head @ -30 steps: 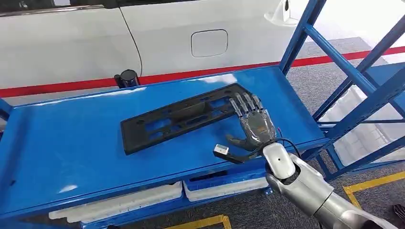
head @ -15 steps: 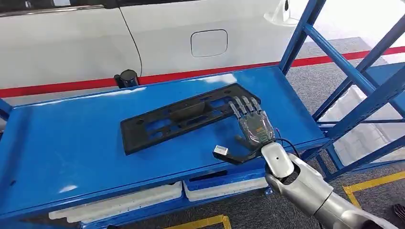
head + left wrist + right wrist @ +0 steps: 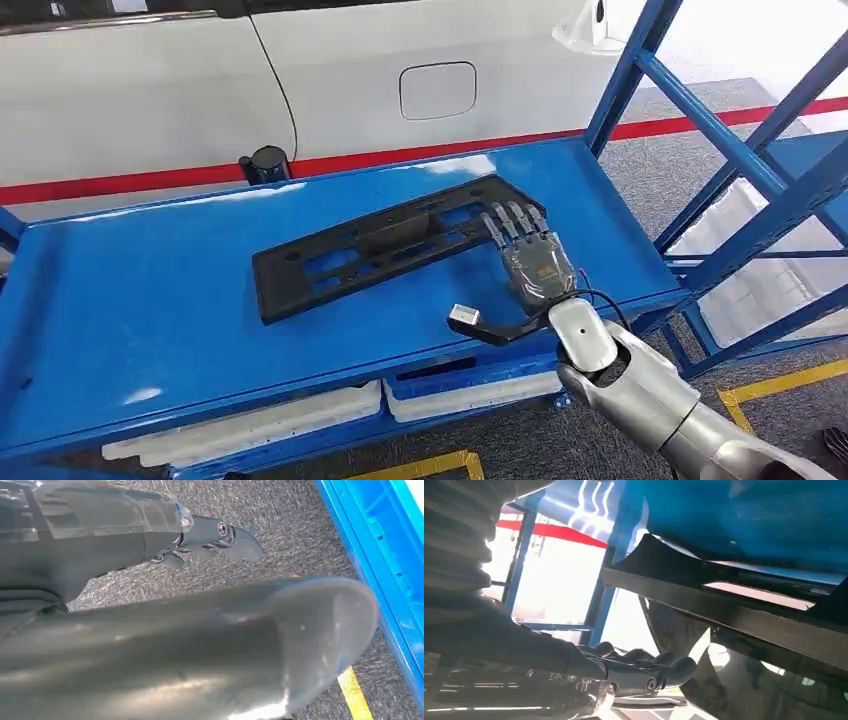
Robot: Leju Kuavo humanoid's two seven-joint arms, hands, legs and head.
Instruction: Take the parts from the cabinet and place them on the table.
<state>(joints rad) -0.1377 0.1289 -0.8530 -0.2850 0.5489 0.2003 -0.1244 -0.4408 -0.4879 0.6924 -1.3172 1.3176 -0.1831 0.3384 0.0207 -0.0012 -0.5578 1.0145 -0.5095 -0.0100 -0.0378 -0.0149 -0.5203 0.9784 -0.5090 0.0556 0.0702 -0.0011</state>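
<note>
A long black slotted plastic panel [image 3: 385, 245] is laid flat on the blue table [image 3: 130, 310]. Its right end is touched by the right hand [image 3: 530, 262], fingers extended, nothing grasped. The left hand [image 3: 210, 535] is seen over grey carpet [image 3: 280, 540]; its grasp cannot be told.

Silver arm [image 3: 650, 395], dark-fingered grey hand [image 3: 535, 265]

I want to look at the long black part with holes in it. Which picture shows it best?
The head view: the whole black part lies flat on the blue table, with the right hand at its right end. The right wrist view shows a close, dark stretch of it. The left wrist view looks at the floor beside the table.
</note>
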